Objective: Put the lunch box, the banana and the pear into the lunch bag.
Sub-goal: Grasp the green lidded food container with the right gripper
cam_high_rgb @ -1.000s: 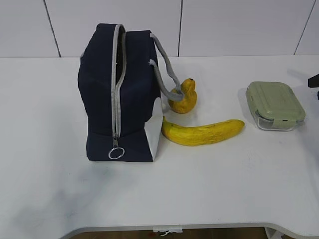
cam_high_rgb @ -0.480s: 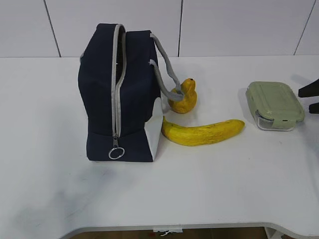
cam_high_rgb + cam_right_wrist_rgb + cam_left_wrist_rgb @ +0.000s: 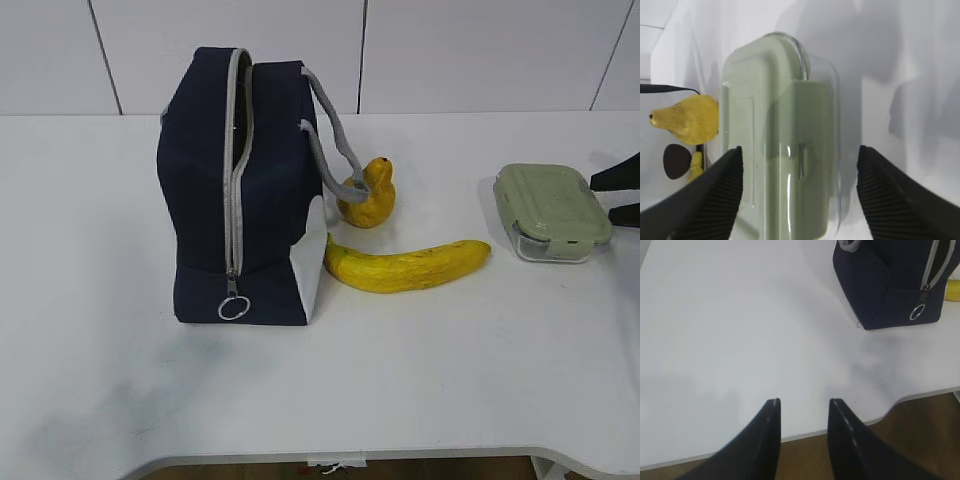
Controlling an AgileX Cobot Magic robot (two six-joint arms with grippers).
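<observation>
The navy lunch bag point(image 3: 240, 190) stands upright left of centre, its grey zipper run down the front with the ring pull low; it also shows in the left wrist view point(image 3: 890, 282). The pear point(image 3: 367, 197) lies beside the bag's handles. The banana point(image 3: 405, 267) lies in front of it. The lunch box point(image 3: 551, 211) with its sage-green lid sits at the right. My right gripper point(image 3: 622, 196) is open at the box's right side, its fingers wide but not yet around the box point(image 3: 785, 150); the pear point(image 3: 687, 120) shows beyond. My left gripper point(image 3: 802, 405) is open and empty over the table's front edge.
The white table point(image 3: 450, 360) carries only these objects. Its front edge has a curved cut-out at the near right point(image 3: 910, 400). A white panelled wall point(image 3: 450, 50) stands behind.
My right gripper has come in from the right edge toward the lunch box, open. The bag, the fruit and the box have not moved.
</observation>
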